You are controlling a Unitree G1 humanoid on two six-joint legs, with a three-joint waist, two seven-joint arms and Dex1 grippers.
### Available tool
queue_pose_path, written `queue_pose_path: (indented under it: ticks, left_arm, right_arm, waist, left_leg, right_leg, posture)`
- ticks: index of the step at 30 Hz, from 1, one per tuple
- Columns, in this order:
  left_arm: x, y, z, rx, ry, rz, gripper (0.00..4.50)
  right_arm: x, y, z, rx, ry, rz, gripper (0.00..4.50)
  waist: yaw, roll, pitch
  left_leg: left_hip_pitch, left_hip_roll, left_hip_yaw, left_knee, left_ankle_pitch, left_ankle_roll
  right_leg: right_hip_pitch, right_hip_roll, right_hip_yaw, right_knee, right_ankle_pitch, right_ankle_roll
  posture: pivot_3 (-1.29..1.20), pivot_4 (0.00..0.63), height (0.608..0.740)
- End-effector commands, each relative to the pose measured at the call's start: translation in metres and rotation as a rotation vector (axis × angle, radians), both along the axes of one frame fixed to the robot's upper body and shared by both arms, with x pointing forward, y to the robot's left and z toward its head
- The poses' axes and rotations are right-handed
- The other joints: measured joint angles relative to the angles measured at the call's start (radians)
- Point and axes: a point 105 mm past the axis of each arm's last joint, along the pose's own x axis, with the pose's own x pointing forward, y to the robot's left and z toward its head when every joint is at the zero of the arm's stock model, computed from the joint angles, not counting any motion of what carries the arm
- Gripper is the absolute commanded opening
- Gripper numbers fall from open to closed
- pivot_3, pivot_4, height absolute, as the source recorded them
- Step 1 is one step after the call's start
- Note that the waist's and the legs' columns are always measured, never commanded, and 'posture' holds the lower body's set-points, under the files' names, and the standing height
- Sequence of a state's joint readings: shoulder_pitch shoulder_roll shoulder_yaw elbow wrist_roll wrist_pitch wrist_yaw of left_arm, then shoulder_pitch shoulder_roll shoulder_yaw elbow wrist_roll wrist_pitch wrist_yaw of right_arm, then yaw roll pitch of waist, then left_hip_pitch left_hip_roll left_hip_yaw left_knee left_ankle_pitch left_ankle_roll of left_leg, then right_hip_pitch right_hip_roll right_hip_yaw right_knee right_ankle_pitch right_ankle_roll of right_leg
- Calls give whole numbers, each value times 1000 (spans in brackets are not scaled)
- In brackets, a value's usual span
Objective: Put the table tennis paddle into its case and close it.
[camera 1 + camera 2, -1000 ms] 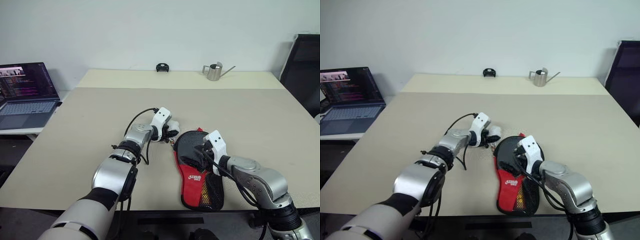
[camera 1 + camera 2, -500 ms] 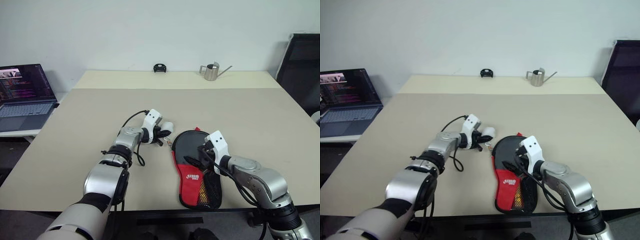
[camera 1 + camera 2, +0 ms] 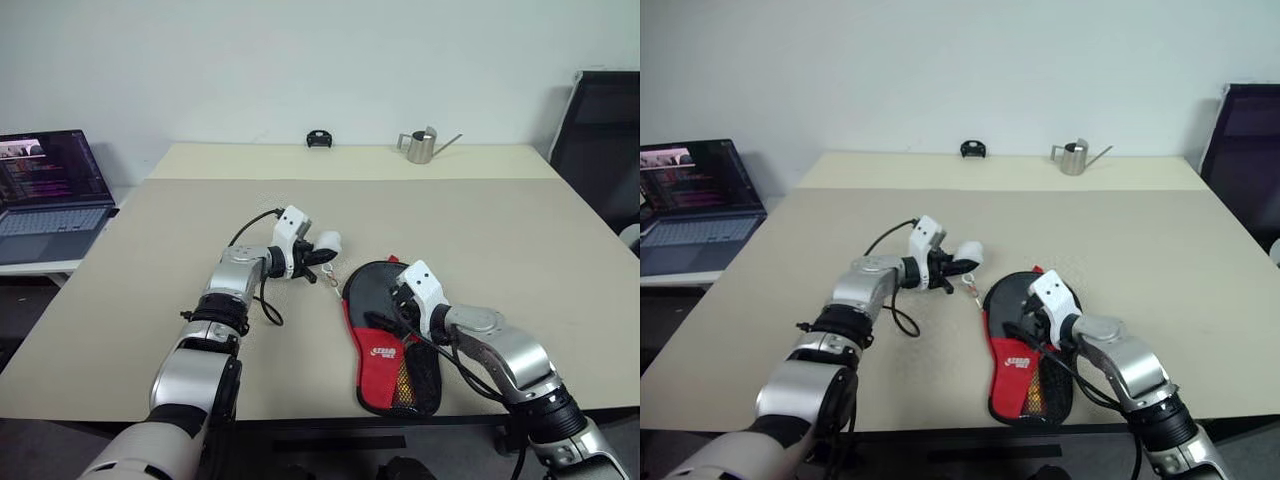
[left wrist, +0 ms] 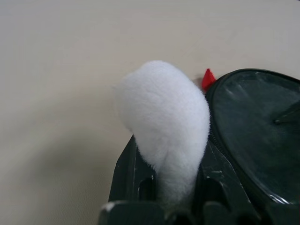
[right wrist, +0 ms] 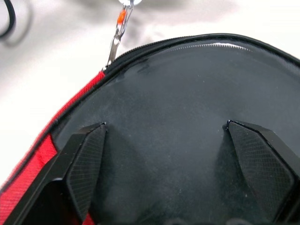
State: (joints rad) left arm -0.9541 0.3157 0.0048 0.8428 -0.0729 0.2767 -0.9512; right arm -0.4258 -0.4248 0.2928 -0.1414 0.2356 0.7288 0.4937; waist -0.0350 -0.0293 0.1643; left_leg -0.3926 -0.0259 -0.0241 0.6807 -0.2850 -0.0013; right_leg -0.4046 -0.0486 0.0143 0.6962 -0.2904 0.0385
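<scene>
The case [image 3: 392, 340] lies on the counter [image 3: 480, 230], near its front edge, and I place the rest from it. My right pincer [image 5: 166, 154] sits over the case's rounded far end, its fingers set wide. Just left of the case and a little farther back, my left pincer [image 3: 318, 257] is clamped on the ball [image 4: 164, 122], above the counter. Well behind the case, by the counter's far edge, stand a watering can [image 3: 425, 145] and, left of it, a small object [image 3: 319, 138]. Far left of the case, off the counter, sits a laptop [image 3: 50, 185].

A beige table [image 3: 520, 230] bears the case [image 3: 385, 345] and a watering can [image 3: 422, 146].
</scene>
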Motion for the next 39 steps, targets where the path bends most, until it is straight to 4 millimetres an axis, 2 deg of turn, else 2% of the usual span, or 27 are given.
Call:
queue_pose_path:
  ticks: [1, 7, 17, 23, 26, 29, 39]
  left_arm:
    - [-1, 4, 18, 21, -60, -15, 449]
    - [2, 3, 5, 127, -50, -33, 449]
    - [25, -28, 6, 247, -137, 29, 449]
    - [30, -37, 9, 278, -166, 49, 449]
    - [30, -43, 11, 297, -183, 39, 449]
    - [30, -45, 9, 322, -193, 43, 449]
    - [37, -57, 14, 345, -257, 127, 449]
  right_arm:
    - [-9, -3, -36, -83, 103, 13, 4500]
    - [-12, 2, -40, -65, 121, 16, 4500]
    - [-15, 15, -56, -32, 164, -11, 4500]
    - [-13, 12, -65, -29, 178, -67, 4500]
    - [-13, 6, -69, -37, 184, -96, 4500]
    - [-18, 2, -74, -45, 197, -106, 4500]
    - [-37, 0, -79, -42, 223, -136, 4500]
  waist:
    - [0, 0, 0]
    - [1, -3, -4]
    - [1, -9, -8]
    - [-1, -9, -8]
    - [2, -9, -8]
    - [4, -10, -9]
    - [6, -10, -10]
  left_leg:
    - [1, 0, 0, 0, 0, 0]
    - [2, 0, 0, 0, 0, -1]
    - [2, 0, 0, 0, 0, -1]
    - [5, 1, 0, 0, 0, -1]
    - [13, 2, -2, -1, 0, -1]
    - [16, 2, -2, -1, 0, -1]
    - [15, 2, -5, -2, 0, -1]
  right_leg:
    - [0, 0, 0, 1, 0, 0]
    - [1, 0, 0, 1, 0, 0]
    - [1, 0, -1, 1, 0, 0]
    - [2, 2, 0, 2, 1, -1]
    - [12, 2, -1, 0, 1, -1]
    - [17, 3, -3, -2, 1, -1]
    - [18, 2, -3, -6, 1, -1]
  posture:
    - [0, 150, 740]
    - [0, 150, 740]
    - [0, 150, 740]
    - [0, 150, 740]
    - [0, 150, 740]
    - [0, 150, 740]
    - [0, 150, 740]
